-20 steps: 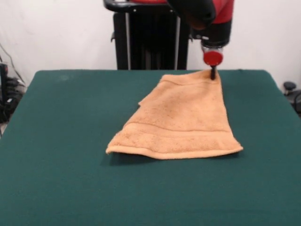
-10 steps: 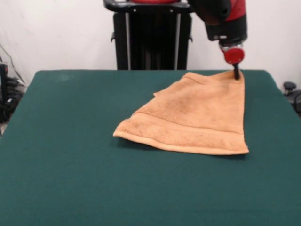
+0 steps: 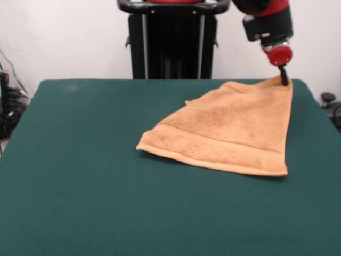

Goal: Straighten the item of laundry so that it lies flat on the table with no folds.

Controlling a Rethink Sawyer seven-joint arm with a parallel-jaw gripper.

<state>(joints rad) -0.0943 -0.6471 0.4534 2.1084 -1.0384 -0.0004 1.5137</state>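
No writing shows anywhere. The gripper (image 3: pixel 284 80) is pinched shut on the far right corner of the towel (image 3: pixel 229 130) and has pulled it further right than before. The orange towel lies on the green table (image 3: pixel 80 186), spread like a fan, its left edge folded under.

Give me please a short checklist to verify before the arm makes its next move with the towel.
1. Grip on the corner: the gripper meets the far right corner of the towel, which rises to it; ok.
2. Towel flat, no folds: a layer lies doubled along the left side; not ok.
3. Towel on the table: the near edge lies well inside; ok.
4. Room to pull further: the gripper is already by the table's far right corner; not ok.
5. White tag: not visible; cannot tell.
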